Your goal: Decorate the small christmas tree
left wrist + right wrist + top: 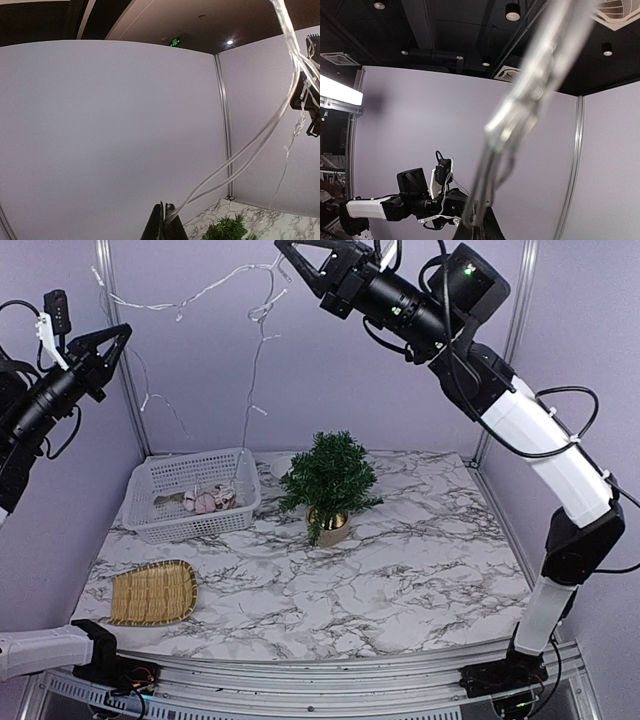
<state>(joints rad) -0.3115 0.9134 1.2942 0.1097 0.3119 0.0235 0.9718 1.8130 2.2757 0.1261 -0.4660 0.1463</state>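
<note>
**Desk:** Where is the tree?

**Me:** The tree (330, 478) stands upright in its tan pot (331, 527) on the marble table (400, 580), about mid-width and toward the far side. The white basket (180, 528) is just to its left, and I can't tell whether the branches touch the basket. I see nothing hanging on the tree.

**Desk:** And your grippers?

**Me:** Both are raised high above the table. My left gripper (126, 331) is up at the far left with its fingers (162, 225) pressed together. In its wrist view a clear light string (258, 312) comes out from between the tips and runs up and to the right. My right gripper (284, 248) is at the top of the overhead view, left of centre, also fully closed. Its wrist camera shows the string (520, 110) rising from the fingertips, blurred and very close to the lens.

**Desk:** So the string spans the two?

**Me:** Yes, it sags between them. Loose strands hang down along the back wall, and one of them drops toward the basket's far right corner.

**Desk:** Anything else on the table?

**Me:** There are a few small pale items in the basket that I can't identify. A woven tray (152, 592) lies at the near left, well apart from the tree.
</note>
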